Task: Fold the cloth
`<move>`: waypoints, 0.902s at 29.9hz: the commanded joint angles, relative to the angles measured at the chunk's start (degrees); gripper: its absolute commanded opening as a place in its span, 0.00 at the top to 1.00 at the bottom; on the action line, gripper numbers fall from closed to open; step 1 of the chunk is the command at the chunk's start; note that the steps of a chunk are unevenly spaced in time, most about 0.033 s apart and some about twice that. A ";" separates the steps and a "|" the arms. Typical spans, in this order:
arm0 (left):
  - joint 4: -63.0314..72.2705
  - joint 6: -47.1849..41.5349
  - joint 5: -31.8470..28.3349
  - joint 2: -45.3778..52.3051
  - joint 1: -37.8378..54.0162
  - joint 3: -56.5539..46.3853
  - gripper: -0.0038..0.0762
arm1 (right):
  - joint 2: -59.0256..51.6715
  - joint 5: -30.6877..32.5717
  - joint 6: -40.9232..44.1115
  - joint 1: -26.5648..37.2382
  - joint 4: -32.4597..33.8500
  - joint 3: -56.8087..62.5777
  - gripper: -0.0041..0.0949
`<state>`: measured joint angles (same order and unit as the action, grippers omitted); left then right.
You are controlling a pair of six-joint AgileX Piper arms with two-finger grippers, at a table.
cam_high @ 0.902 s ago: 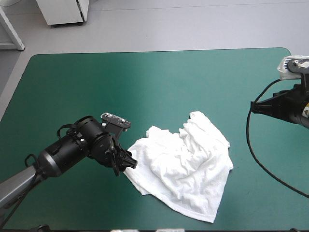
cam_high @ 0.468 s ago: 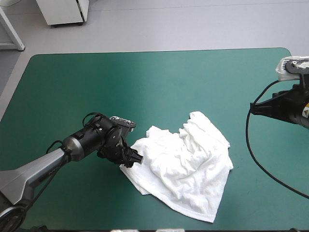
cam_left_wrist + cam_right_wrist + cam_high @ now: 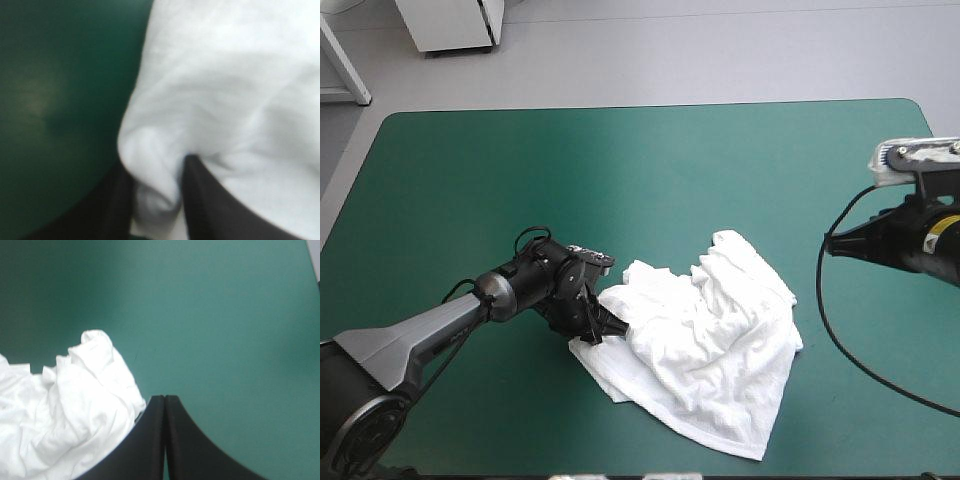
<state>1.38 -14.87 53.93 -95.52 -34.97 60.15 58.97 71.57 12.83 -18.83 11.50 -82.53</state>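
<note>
The white T-shirt (image 3: 705,335) lies as a crumpled heap on the teal-green cover, toward the front edge and right of the middle. My left gripper (image 3: 610,322) is low at the shirt's left edge. In the left wrist view its black fingers (image 3: 215,200) stand close together with a bunched fold of the T-shirt (image 3: 155,195) pinched between them. My right gripper (image 3: 842,242) hovers off to the right of the shirt, apart from it. Its fingers (image 3: 152,440) meet in one pointed arch with nothing held, and the shirt's far corner (image 3: 95,370) lies beside them.
Bare teal-green cover (image 3: 620,180) stretches from the shirt to the far edge and over the left half. The table's front edge runs close below the shirt's lowest corner (image 3: 755,452).
My left arm has stretched rightward and lowered, bringing its gripper from just left of the shirt onto its left edge. The right arm has shifted slightly left. The shirt itself has hardly moved.
</note>
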 commanded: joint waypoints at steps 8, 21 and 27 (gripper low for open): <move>-0.28 1.44 -2.98 -0.63 -0.24 -0.13 0.96 | -0.62 -0.06 -0.38 0.42 -6.49 10.93 0.78; 0.16 1.44 -3.71 -0.63 -0.24 -0.13 0.96 | -0.62 -0.06 1.08 -4.54 -15.24 17.84 0.39; 0.16 1.44 -5.01 -0.63 -0.24 -0.13 0.96 | 0.44 -1.43 5.66 -11.72 -12.90 26.72 0.39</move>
<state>3.49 -13.45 52.92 -95.70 -35.28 60.24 59.50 71.35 16.87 -27.65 -1.65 -57.59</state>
